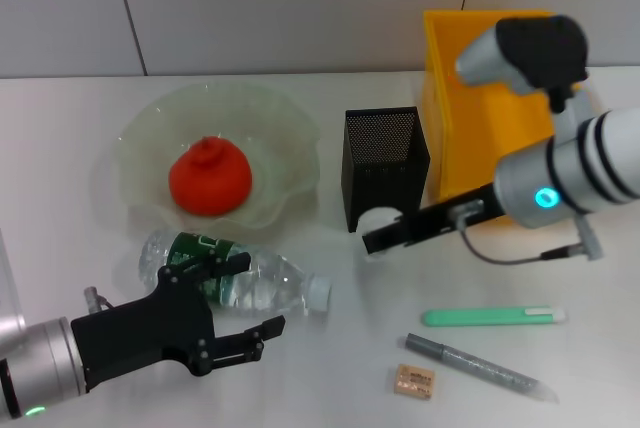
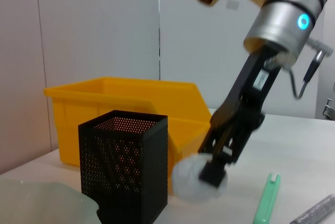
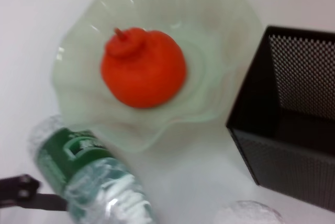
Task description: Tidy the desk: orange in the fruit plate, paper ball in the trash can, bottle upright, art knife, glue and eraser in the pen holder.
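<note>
The right gripper (image 1: 378, 239) is clamped on the crumpled white paper ball (image 2: 198, 178), low over the white desk (image 1: 60, 128) at the six o'clock side of the black mesh pen holder (image 1: 385, 163); the yellow plastic trash bin (image 1: 470, 98) sits at the holder's three o'clock. The left gripper (image 1: 245, 298) hangs with fingers apart above the near side of the lying clear plastic bottle with a green label (image 1: 230, 273). The orange (image 1: 208, 176) rests in the pale green glass fruit plate (image 1: 290, 138). The green art knife (image 1: 490, 317), silver glue pen (image 1: 480, 367) and tan eraser (image 1: 414, 380) lie at the bottle's four o'clock.
</note>
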{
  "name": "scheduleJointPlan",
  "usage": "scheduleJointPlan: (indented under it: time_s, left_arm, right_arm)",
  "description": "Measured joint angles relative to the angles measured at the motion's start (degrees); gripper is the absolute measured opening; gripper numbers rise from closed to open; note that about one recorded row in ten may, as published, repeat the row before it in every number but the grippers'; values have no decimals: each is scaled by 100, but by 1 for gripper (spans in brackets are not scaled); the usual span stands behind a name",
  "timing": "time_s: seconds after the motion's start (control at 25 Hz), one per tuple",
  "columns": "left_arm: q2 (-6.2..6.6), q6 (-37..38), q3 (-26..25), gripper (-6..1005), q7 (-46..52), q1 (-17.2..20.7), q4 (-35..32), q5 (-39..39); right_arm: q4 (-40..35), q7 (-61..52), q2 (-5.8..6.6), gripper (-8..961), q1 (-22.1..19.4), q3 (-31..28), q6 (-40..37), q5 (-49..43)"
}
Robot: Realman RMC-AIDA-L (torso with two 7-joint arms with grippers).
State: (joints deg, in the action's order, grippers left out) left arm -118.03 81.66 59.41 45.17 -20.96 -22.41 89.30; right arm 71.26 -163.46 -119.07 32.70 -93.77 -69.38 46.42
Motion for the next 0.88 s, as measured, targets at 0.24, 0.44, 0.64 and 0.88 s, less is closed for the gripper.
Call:
scheduleJointPlan:
  time_s: [0.24,0.44,0.64,0.88]
  left_arm:
    - [-5,15,0,847,0,20,0,0]
    - [-10,24,0,847,0,24,0,0]
    - [-2,27,-8,846,0,29,0,0]
    - [0,41,-36,846,0,32,0,0]
  right_arm:
    - [937,129,-2,581,-115,-575,-881,34]
    - [1641,136,-3,591,-85,-1143,-1401,34]
    - [2143,192,45,601,-15,-1868,-1595,-14]
    - [2329,421,149,612,72,-2788,-1642,-121]
